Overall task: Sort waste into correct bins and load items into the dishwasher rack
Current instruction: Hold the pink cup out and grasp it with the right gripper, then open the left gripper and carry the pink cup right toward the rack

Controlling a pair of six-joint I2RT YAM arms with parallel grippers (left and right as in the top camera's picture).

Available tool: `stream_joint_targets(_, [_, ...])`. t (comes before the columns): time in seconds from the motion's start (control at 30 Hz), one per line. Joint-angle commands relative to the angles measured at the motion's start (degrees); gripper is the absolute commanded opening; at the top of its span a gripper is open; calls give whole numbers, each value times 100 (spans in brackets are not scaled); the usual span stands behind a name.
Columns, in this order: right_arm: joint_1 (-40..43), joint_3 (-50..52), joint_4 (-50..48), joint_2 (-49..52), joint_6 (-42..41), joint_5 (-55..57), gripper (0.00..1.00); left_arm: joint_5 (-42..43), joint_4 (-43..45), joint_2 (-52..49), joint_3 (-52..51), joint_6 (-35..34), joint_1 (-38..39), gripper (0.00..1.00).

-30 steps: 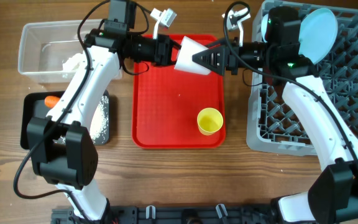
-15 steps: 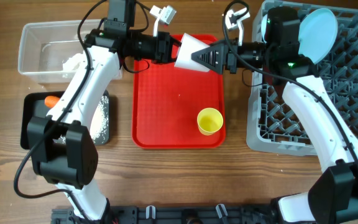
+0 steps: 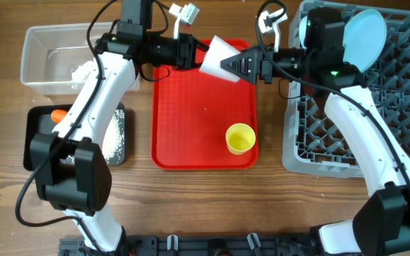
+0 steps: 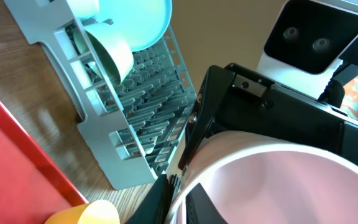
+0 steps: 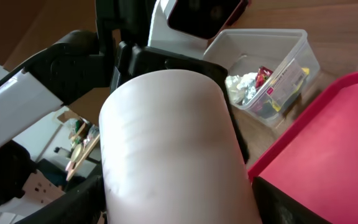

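The pink cup (image 3: 216,58) hangs on its side above the far edge of the red tray (image 3: 198,121), held between both arms. My left gripper (image 3: 195,54) is shut on the cup's rim, one finger inside the pink cup (image 4: 278,186) and one outside. My right gripper (image 3: 228,65) comes from the rack side. Its fingers press both flanks of the pink cup (image 5: 173,143). The yellow cup (image 3: 240,138) stands on the tray. The dishwasher rack (image 3: 404,107) holds a pale blue plate (image 3: 365,35) and a bowl (image 4: 110,56).
The clear tub (image 3: 48,53) at the far left holds tissue and wrappers (image 5: 263,78). The black tray (image 3: 38,135) in front of it holds a carrot (image 3: 59,114) and rice (image 3: 112,135). Both arms cross over the tray's far end.
My left gripper has edged slightly toward the table's far side. Both grips look the same as before.
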State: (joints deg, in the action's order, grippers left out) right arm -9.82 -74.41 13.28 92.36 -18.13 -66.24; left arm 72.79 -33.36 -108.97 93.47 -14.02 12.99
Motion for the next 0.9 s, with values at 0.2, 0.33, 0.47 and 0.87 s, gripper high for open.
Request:
stream_joint_targets(0.2, [144, 92, 87, 98, -4, 361, 68, 216, 44, 52, 105, -20, -74, 4])
stream_joint_targets(0.33, [144, 92, 90, 98, 7, 363, 80, 216, 42, 52, 105, -20, -74, 4])
stream_joint_targets(0.47, [319, 92, 81, 98, 33, 358, 85, 219, 42, 52, 105, -22, -74, 4])
stream_joint_targets(0.87, [363, 94, 94, 111, 177, -90, 95, 221, 151, 52, 105, -192, -74, 4])
